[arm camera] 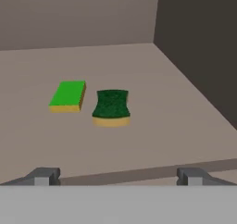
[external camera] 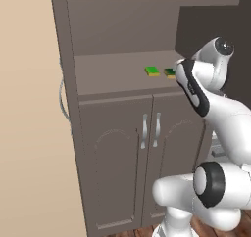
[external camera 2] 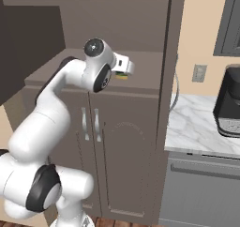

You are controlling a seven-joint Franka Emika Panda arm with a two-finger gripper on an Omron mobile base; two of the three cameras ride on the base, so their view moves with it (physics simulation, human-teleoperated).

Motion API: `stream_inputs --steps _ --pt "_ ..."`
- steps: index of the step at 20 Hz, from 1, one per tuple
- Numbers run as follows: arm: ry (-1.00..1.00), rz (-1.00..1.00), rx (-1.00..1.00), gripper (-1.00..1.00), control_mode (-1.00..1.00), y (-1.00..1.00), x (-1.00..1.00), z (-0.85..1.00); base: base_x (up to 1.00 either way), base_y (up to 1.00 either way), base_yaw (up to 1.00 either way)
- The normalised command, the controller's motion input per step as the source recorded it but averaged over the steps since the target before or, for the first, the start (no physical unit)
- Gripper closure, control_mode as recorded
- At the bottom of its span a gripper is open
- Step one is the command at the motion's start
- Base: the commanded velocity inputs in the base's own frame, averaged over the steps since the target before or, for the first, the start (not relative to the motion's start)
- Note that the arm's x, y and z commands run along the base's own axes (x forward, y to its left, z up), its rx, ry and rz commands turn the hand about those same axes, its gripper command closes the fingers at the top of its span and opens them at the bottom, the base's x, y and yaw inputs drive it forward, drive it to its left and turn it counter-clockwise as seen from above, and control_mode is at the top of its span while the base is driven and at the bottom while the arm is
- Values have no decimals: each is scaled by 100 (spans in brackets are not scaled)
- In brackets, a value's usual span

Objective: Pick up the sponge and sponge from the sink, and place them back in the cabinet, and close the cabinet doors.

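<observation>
Beige wall (external camera: 24,108), wood floor (external camera: 132,231), marble counter (external camera 2: 197,123) w/ black appliance (external camera 2: 228,102).

Bright green sponge (arm camera: 68,96) and dark green waisted sponge (arm camera: 111,108) lie flat, just beside each other, mid-frame on the open cabinet (arm camera: 139,140) shelf.

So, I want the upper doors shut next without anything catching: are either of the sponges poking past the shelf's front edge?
No. In the hand view the bright green sponge and the dark green sponge lie side by side, well behind the shelf's front edge. The open gripper holds nothing.
</observation>
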Motion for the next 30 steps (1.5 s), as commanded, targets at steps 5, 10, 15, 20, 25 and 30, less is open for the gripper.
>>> stream_inputs --steps 5,10,15,20,25,30 --pt "-2 1 0 -100 -100 -2 -36 12 0 0 0" --pt "-1 2 0 -100 -100 0 -30 3 0 0 0" --pt "0 3 0 -100 -100 -5 -30 0 0 0 0" --pt "-2 4 0 -100 -100 -14 -36 1 0 0 0" --pt "-5 4 0 -100 -100 -16 -35 4 0 0 0" --pt "-7 3 0 -100 -100 -11 -36 5 0 0 0"
